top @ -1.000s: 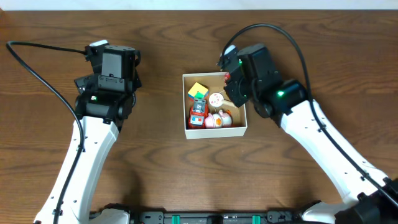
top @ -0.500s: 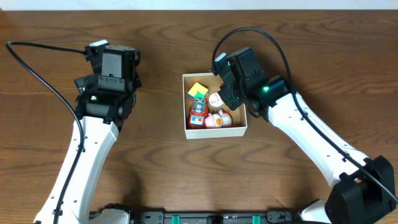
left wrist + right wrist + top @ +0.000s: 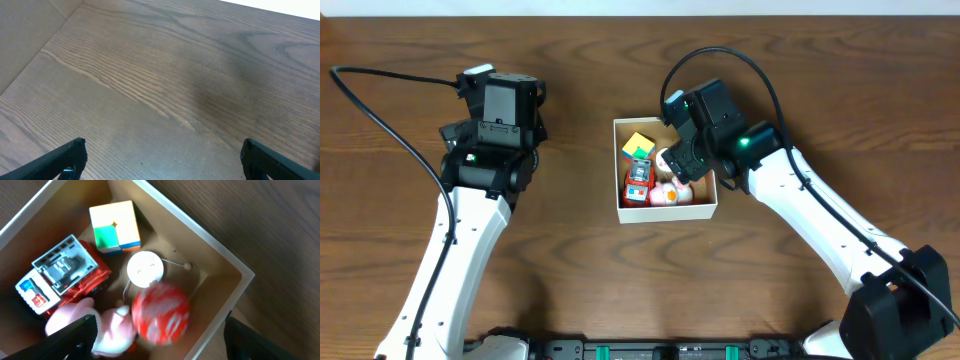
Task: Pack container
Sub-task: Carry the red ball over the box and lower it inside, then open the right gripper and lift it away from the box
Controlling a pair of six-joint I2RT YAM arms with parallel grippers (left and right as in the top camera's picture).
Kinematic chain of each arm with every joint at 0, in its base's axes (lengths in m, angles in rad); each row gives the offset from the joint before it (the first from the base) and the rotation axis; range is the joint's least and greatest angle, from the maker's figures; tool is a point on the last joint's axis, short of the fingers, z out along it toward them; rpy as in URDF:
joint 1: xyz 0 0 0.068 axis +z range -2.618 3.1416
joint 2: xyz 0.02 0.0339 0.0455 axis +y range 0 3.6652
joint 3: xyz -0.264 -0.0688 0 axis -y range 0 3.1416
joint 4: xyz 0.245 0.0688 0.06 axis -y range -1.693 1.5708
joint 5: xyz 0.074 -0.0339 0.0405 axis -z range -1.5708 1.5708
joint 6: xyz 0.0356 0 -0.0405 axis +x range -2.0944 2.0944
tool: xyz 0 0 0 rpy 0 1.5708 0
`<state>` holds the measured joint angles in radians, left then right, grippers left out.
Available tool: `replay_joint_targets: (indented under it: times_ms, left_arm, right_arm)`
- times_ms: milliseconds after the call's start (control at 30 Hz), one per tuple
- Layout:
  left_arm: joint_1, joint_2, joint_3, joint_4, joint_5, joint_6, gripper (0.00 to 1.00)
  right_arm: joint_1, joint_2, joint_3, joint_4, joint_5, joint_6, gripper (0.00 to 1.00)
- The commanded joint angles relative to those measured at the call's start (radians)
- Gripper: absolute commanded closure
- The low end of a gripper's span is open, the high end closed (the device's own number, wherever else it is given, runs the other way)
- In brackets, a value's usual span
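Overhead: the container (image 3: 668, 209), a square, shallow box with white walls and a brown inside, sits mid-surface (image 3: 580, 260), under the right pincer (image 3: 676, 162).

Left wrist: the left pincer (image 3: 162, 160) gapes wide over wood grain.

Right wrist: the right pincer's fingers (image 3: 70, 340) are spread, clear of a blurred red ball (image 3: 161, 312). Marks on a white disc (image 3: 145, 269) are unreadable.

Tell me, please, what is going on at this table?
The right gripper hangs open over the container, and a blurred red ball is right beneath it, inside the box with a red truck, a colour cube and a pink toy. The left gripper is open too, over the table, holding nothing.
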<state>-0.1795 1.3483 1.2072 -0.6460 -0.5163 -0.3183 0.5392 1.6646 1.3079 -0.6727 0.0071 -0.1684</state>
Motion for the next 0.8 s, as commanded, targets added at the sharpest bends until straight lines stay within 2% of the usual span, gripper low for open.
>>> replay_joint_targets:
  times_ms: [0, 167, 367, 633, 700, 767]
  left_arm:
    - [0.004, -0.009, 0.01, 0.002, -0.019, -0.013, 0.02]
    - [0.004, -0.009, 0.01, 0.002, -0.019, -0.013, 0.02]
    - [0.004, -0.009, 0.01, 0.002, -0.019, -0.013, 0.02]
    - [0.004, -0.009, 0.01, 0.002, -0.019, -0.013, 0.02]
    - [0.004, -0.009, 0.01, 0.002, -0.019, -0.013, 0.02]
    - [0.004, -0.009, 0.01, 0.002, -0.019, -0.013, 0.02]
  right_arm:
    - [0.012, 0.008, 0.005, 0.004, 0.0, -0.001, 0.16]
    - [0.009, 0.008, 0.005, 0.027, 0.06, 0.009, 0.15]
    - [-0.028, 0.007, 0.005, 0.032, 0.267, 0.177, 0.13]
    - [-0.124, 0.007, 0.005, 0.032, 0.274, 0.293, 0.12]
    - [-0.145, 0.007, 0.005, 0.033, 0.274, 0.294, 0.09]
    - [-0.161, 0.007, 0.005, 0.032, 0.275, 0.292, 0.02]
